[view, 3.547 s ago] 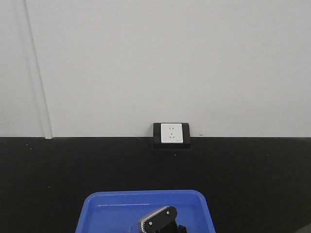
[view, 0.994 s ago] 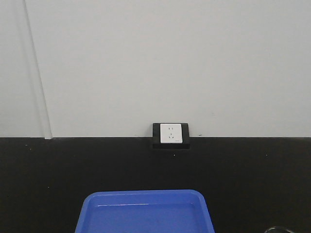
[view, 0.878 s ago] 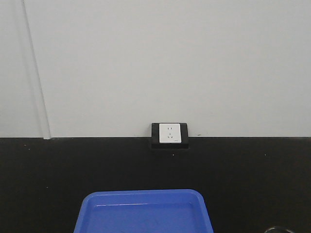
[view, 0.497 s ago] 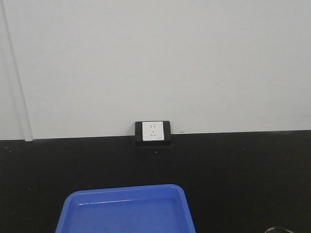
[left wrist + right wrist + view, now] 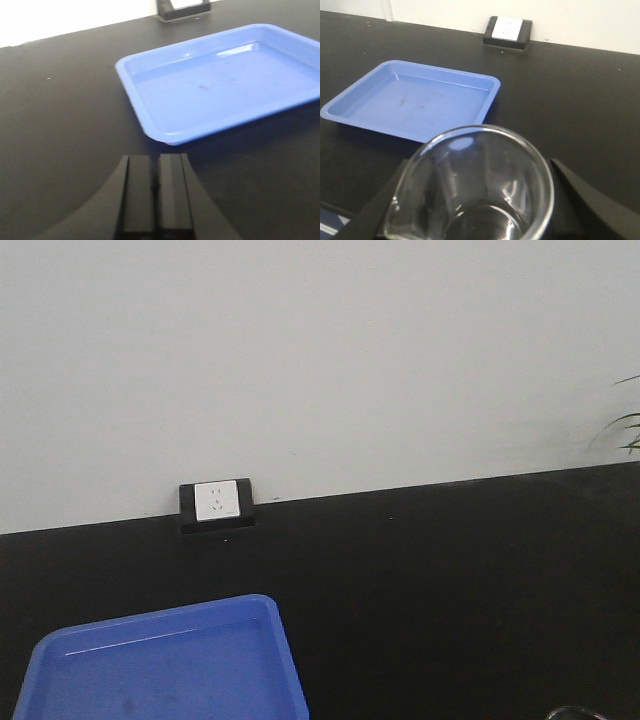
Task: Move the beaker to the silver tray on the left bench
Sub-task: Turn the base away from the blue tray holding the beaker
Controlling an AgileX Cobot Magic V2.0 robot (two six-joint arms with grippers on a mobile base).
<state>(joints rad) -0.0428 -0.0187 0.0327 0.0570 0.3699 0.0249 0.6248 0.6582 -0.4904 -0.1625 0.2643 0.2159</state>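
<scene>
Black worktop [image 5: 585, 85], right pincer [image 5: 477, 222] clasping beaker [image 5: 470, 165]

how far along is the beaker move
Done: the beaker is gripped between the fingers of the right gripper, near the blue tray. In hand: the carry; the left gripper is shut and empty. Left: reaching the silver tray and setting the beaker down. No silver tray shows in any view yet.

blue tray [image 5: 160, 665], socket [image 5: 217, 502]: shifted left | plant leaves [image 5: 628, 430]: entered right | beaker [image 5: 575, 708]: rim appeared bottom-right
</scene>
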